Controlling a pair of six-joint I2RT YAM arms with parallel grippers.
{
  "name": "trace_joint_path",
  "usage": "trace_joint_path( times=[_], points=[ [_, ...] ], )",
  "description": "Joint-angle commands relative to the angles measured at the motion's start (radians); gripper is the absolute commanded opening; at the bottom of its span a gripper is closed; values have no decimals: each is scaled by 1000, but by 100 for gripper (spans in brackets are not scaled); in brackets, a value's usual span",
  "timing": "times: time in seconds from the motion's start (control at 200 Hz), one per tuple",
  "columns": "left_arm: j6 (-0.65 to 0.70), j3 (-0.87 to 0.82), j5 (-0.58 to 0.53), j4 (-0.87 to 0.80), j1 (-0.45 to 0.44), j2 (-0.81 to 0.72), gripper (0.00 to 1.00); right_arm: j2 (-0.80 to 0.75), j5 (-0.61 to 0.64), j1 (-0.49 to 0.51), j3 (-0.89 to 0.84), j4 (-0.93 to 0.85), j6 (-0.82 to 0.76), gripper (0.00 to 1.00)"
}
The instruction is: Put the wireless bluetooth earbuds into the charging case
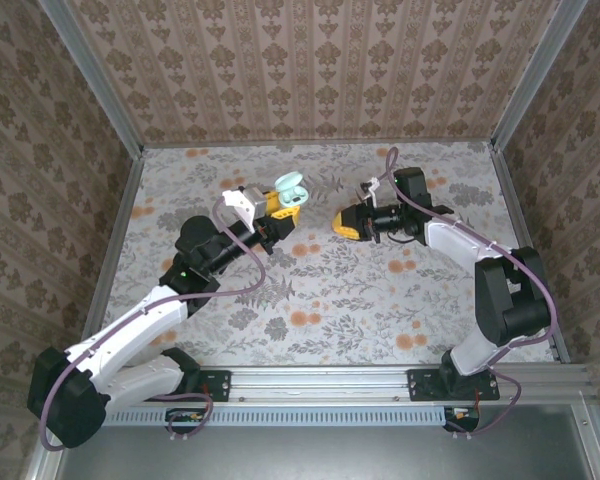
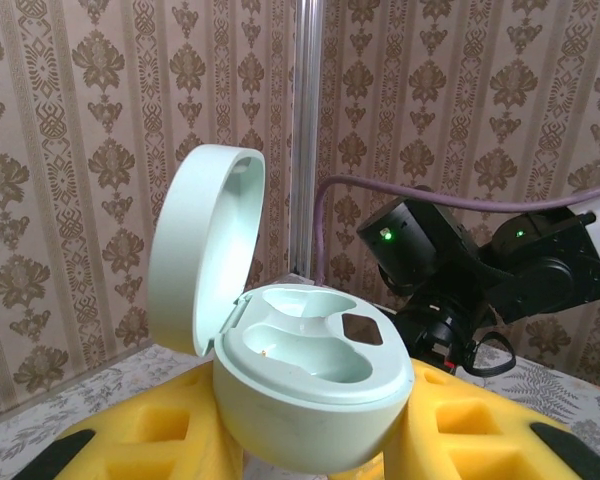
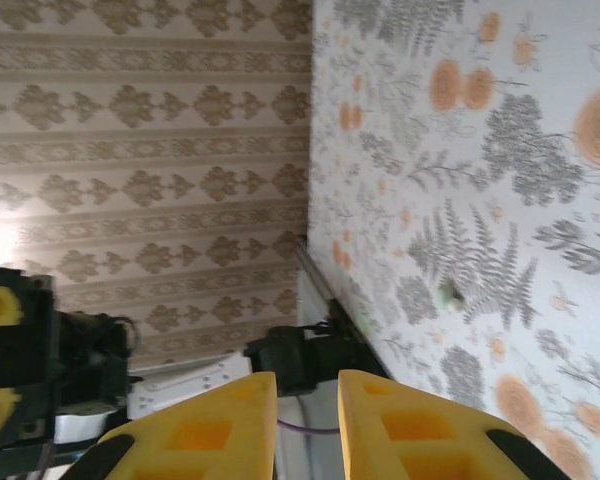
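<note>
The charging case (image 2: 315, 385) is a mint-green pebble-shaped shell, held with its base level and its hinged lid (image 2: 205, 245) raised upright at the left of the base. Two moulded wells lie open in the top face of the base; a dark square patch lies to the right of the wells, and the nearer one carries a tiny orange speck. The left gripper (image 1: 280, 207) has its yellow jaws clenched on the case, one jaw against each side of the base below the rim. Seen from above, the case sits over the far middle of the floral worktop (image 1: 330, 300). The right gripper (image 1: 346, 222) is near the case on its right and slightly closer to the arm bases, apart from it, with its yellow jaws pointing toward the case. In the right wrist view these jaws stand close together with a narrow gap between them. They clamp no earbud. Behind the case in the left wrist view are the black right arm (image 2: 450, 260), its purple cable (image 2: 460, 195) and an aluminium corner post (image 2: 305, 130) between the wallpapered walls (image 2: 90, 150).
</note>
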Motion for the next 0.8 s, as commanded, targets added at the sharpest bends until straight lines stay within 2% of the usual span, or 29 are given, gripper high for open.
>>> trace_joint_path(
  times=[0.0,0.15,0.295,0.48,0.565,0.795],
  points=[
    [-15,24,14,49,-8,-2,34,10,140,4,64,-277,-181,25],
    [-5,15,-6,43,-8,-19,34,31,447,62,100,-469,-305,26],
    [-1,14,-8,30,-6,-30,34,52,616,144,108,-518,-373,29],
    [1,17,-8,28,-6,-32,34,128,714,206,135,-534,-362,31],
    [0,19,-8,27,-6,-35,34,155,723,232,142,-538,-355,35],
    [-2,13,-11,21,-7,-47,34,236,761,269,186,-554,-389,35]
  ],
)
